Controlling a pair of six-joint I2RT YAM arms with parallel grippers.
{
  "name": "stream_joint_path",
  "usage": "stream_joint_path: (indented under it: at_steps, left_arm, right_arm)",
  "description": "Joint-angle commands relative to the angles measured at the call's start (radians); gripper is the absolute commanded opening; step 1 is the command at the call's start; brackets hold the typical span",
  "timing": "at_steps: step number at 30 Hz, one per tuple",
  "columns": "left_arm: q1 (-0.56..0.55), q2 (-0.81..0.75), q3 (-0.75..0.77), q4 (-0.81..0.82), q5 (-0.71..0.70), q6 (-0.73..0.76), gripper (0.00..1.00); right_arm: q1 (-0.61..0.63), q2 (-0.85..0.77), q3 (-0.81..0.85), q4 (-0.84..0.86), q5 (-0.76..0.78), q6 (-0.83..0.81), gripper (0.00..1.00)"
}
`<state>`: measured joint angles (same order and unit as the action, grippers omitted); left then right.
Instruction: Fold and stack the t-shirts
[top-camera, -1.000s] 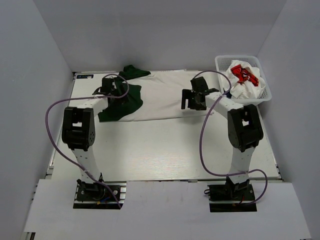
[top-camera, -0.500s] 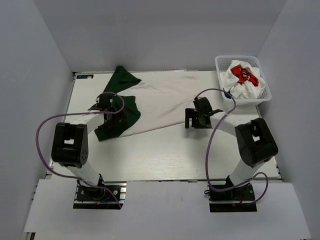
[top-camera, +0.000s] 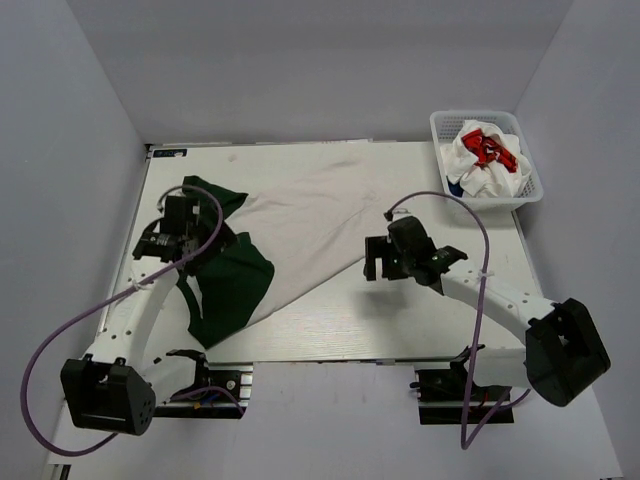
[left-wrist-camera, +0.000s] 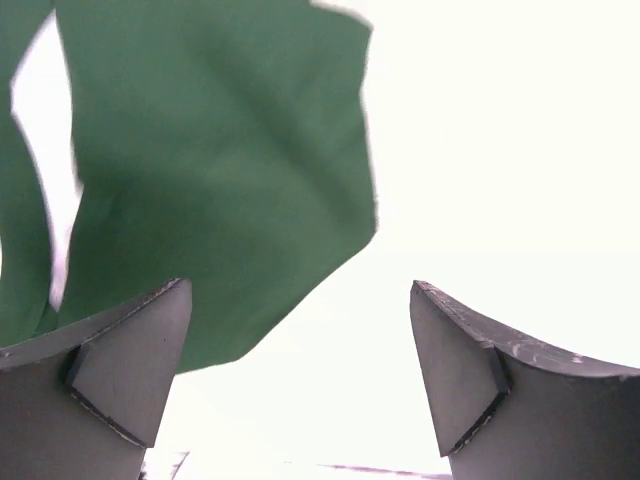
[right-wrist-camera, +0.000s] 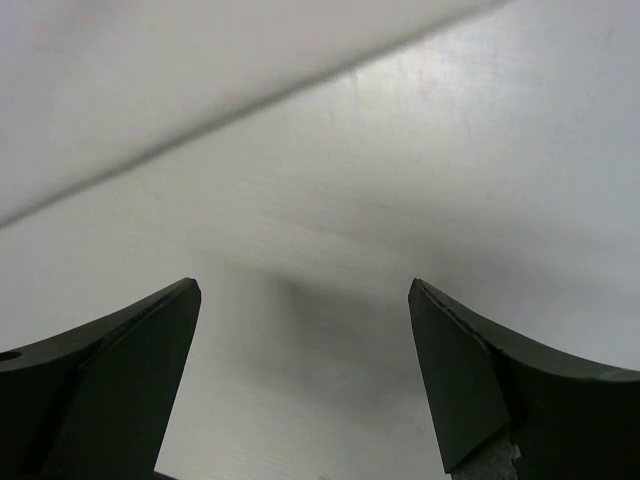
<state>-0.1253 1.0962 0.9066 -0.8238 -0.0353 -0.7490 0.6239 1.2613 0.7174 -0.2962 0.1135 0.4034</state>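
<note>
A white t-shirt (top-camera: 325, 205) with dark green parts (top-camera: 232, 285) lies spread and skewed across the table. My left gripper (top-camera: 180, 228) hovers over its green left end, open. The left wrist view shows green cloth (left-wrist-camera: 220, 150) and white cloth (left-wrist-camera: 500, 150) below the left gripper (left-wrist-camera: 300, 370), with nothing between the fingers. My right gripper (top-camera: 377, 262) is open over bare table just off the shirt's right near edge. In the right wrist view the right gripper (right-wrist-camera: 300, 370) is empty, and the white cloth's edge (right-wrist-camera: 200, 70) crosses the top. More t-shirts (top-camera: 490, 175), one with red print (top-camera: 488, 148), are bunched in the basket.
The white mesh basket (top-camera: 478, 113) stands at the back right corner. Bare white tabletop (top-camera: 400, 320) runs along the near side, in front of the shirt. Grey walls enclose the table on three sides. Purple cables loop off both arms.
Both arms have drawn back toward the near edge. The shirt has slid and swung with them, its green end now lying at the front left.
</note>
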Motion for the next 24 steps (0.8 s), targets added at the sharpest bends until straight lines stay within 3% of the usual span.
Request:
stream_joint_path:
  at_steps: [1, 9, 13, 20, 24]
  left_arm:
    - [0.012, 0.039, 0.128, -0.009, -0.071, 0.011, 1.0]
    - [0.012, 0.255, 0.333, 0.026, -0.089, 0.046, 1.0]
    - [0.012, 0.301, 0.357, 0.026, -0.11, 0.046, 1.0]
    - [0.012, 0.324, 0.38, 0.049, -0.115, 0.056, 1.0]
    - [0.012, 0.346, 0.39, 0.04, -0.166, 0.056, 1.0]
  right_arm:
    - [-0.003, -0.002, 0.125, 0.075, 0.066, -0.049, 0.9]
    - [-0.03, 0.389, 0.491, 0.132, 0.153, -0.161, 0.9]
    - [-0.067, 0.625, 0.629, 0.11, 0.068, -0.133, 0.9]
    - [-0.159, 0.71, 0.581, 0.074, -0.023, -0.038, 0.9]
    - [-0.179, 0.577, 0.323, 0.074, -0.014, 0.041, 0.9]
